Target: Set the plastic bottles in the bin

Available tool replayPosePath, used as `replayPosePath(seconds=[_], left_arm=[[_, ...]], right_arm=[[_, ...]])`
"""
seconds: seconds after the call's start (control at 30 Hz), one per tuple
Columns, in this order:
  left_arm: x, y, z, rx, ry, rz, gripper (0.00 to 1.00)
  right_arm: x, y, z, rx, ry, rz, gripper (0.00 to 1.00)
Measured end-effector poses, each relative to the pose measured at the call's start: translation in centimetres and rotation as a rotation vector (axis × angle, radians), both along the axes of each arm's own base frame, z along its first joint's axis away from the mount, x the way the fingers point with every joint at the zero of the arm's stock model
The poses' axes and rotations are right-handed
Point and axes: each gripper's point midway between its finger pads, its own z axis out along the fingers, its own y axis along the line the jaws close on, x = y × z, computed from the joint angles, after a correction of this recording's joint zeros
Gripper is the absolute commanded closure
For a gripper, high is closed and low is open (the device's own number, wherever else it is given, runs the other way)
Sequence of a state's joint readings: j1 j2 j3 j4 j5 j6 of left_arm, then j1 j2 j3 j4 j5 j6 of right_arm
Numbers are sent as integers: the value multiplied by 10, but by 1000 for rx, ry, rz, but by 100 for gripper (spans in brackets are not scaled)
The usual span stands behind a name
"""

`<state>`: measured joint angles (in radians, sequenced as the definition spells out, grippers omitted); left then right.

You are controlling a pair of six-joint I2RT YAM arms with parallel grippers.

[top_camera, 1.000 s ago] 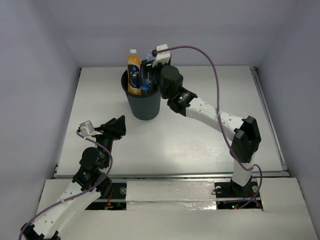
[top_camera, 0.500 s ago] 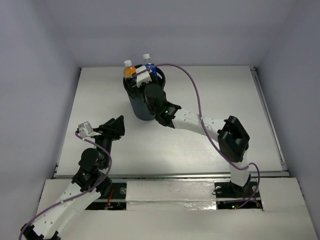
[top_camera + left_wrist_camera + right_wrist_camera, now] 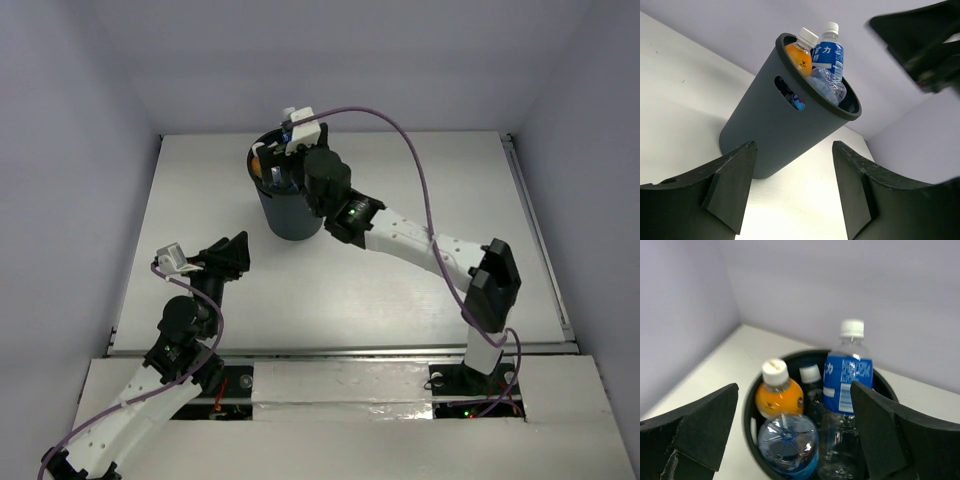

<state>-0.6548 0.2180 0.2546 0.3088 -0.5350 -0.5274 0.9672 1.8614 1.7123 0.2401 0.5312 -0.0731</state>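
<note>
Inside the round black bin (image 3: pixel 292 212), which stands upright toward the far side of the white table (image 3: pixel 420 190), we see the plastic bottles (image 3: pixel 820 65) packed close together. An orange-filled bottle (image 3: pixel 778 395) with a white cap stands at the left of the bin. A taller blue-labelled bottle (image 3: pixel 846 382), also white-capped, stands at the right, and its neck rises above the rim. Between them a smaller white cap (image 3: pixel 810 373) shows lower down. A clear blue-tinted bottle (image 3: pixel 788 440) lies nearest the wrist camera with its round base facing up. Through the slot handle (image 3: pixel 788 93) in the bin's side we glimpse a dark and blue label.

Directly above the bin's mouth hangs the right gripper (image 3: pixel 795 387). Its two black fingers are spread wide on either side of the opening, and nothing is between them. The left gripper (image 3: pixel 795 150) sits well apart, well above the near left part of the table and pointed at the bin. Its fingers are likewise spread and empty. Pale lilac walls (image 3: pixel 400 60) enclose the table.
</note>
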Motion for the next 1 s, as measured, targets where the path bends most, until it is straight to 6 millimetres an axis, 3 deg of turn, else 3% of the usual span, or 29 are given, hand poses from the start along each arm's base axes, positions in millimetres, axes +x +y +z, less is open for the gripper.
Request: replayPosePath(seconds=[0.1, 0.13, 0.2, 0.23, 0.3, 0.4, 0.47, 0.5, 0.53, 0.63, 0.7, 0.8, 1.0], left_arm=[[-1, 1, 0, -1, -1, 1, 37], [-1, 1, 1, -1, -3, 1, 35], [-2, 1, 2, -4, -7, 0, 32], [-2, 2, 2, -5, -9, 0, 31], [-3, 2, 4, -9, -14, 0, 26], [-4, 3, 4, -14, -16, 1, 20], [-5, 2, 3, -15, -10, -3, 18], [-5, 2, 1, -14, -6, -3, 16], [-5, 2, 0, -14, -2, -2, 16], [-5, 4, 0, -22, 2, 3, 13], [-5, 4, 0, -29, 2, 6, 13], [-5, 5, 1, -33, 3, 9, 13], [-3, 3, 2, -35, 19, 10, 13]], right_arm=[[-17, -15, 37, 94, -18, 32, 17], [-26, -24, 47, 128, -22, 42, 43], [-44, -47, 61, 187, -25, 54, 70], [-55, -62, 67, 224, -28, 57, 88], [-78, -96, 73, 310, -29, 53, 92], [-110, -149, 65, 428, -16, 28, 88], [-127, -182, 55, 502, -5, -1, 76], [-135, -199, 50, 535, -3, -18, 69], [-142, -215, 45, 566, 0, -41, 46], [-159, -258, 31, 648, 5, -114, 16], [-165, -279, 26, 689, 7, -158, 13], [-165, -287, 14, 702, 23, -194, 13], [-153, -271, -21, 600, 88, -229, 14]])
